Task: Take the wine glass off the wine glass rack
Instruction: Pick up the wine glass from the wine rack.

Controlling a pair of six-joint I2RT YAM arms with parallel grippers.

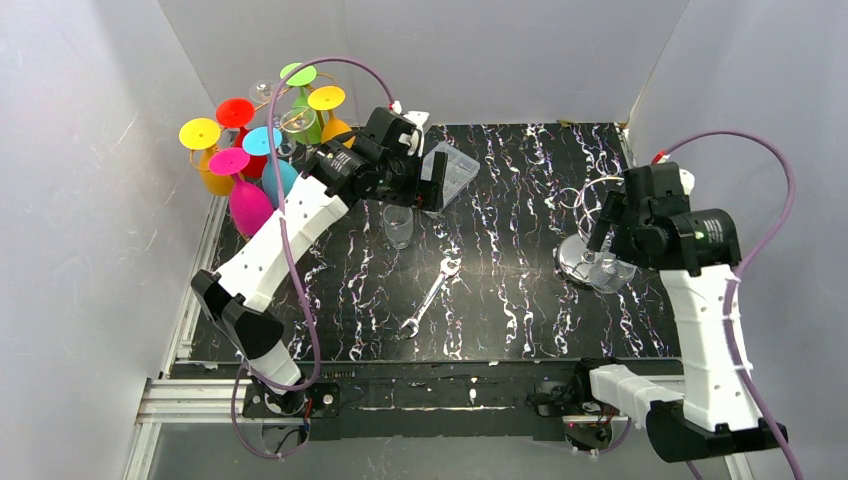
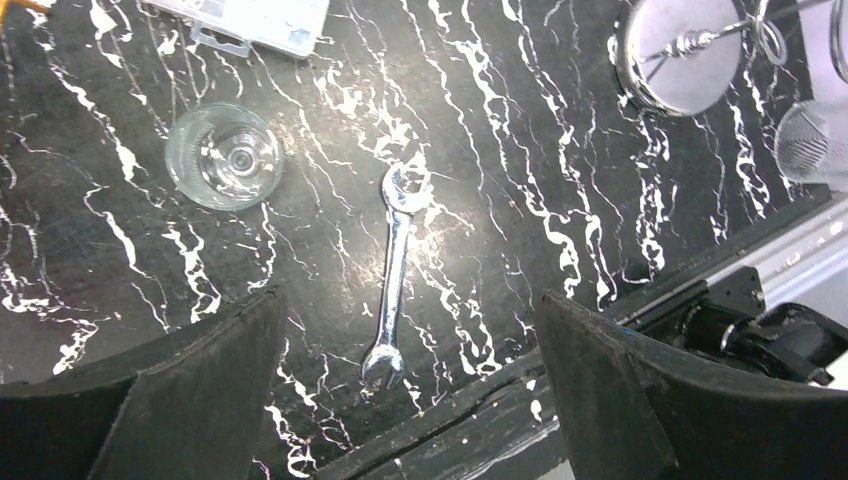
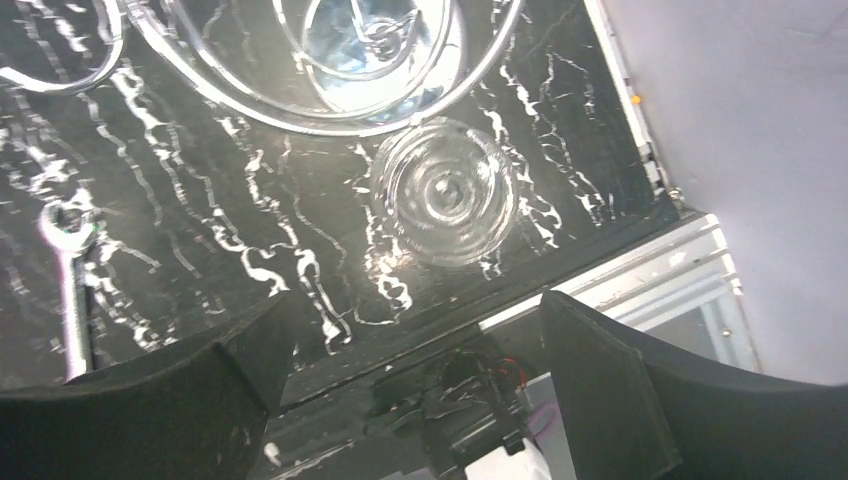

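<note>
The right hand (image 3: 412,300) hangs spread and empty over the rack. The glass (image 3: 445,190) is just beyond its fingers, right by the rack's (image 3: 420,70) outer ring; whether it hangs there or stands I cannot tell. Closing from this height would likely miss it or clip the rim, and a sideways pull could snag the ring and tip the rack. Farther left, the left hand (image 2: 410,300), also spread, hovers above a wrench (image 2: 395,270) and a second glass (image 2: 222,157), which a careless swing could topple.

Wrench (image 1: 430,296) lies between glass (image 1: 397,226) (left) and rack (image 1: 576,258) (right).
</note>
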